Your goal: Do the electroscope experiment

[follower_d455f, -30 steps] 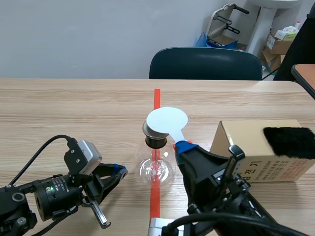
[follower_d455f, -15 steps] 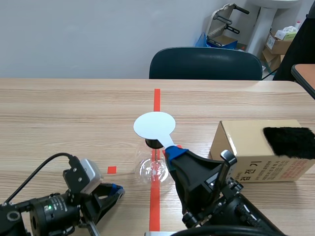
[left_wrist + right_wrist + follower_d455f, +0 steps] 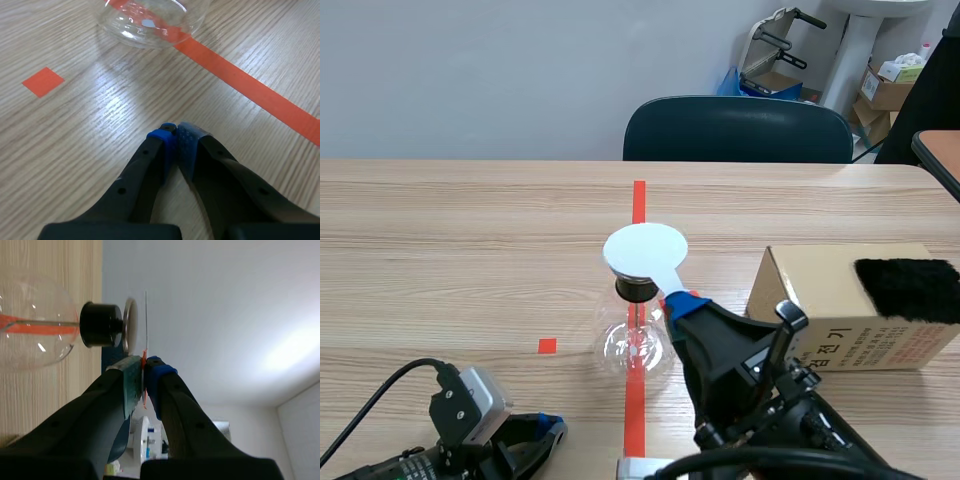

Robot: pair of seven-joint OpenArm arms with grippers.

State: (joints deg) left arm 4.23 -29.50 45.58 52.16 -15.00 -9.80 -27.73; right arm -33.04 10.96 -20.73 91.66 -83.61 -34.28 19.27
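Right gripper (image 3: 682,300) pinched a white disc paddle (image 3: 645,250) just over the cap (image 3: 129,325) of the electroscope flask (image 3: 635,345) at frame centre, likely to charge it; left gripper (image 3: 548,432), fingers pressed together on nothing, lay at lower left.

Office-like room; dark chair (image 3: 737,128); cardboard boxes (image 3: 888,88) behind

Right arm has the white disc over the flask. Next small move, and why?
Probably ease the white disc closer to the metal plate: the right wrist view shows a thin gap between them, faces parallel, with the right gripper shut on the disc's handle.
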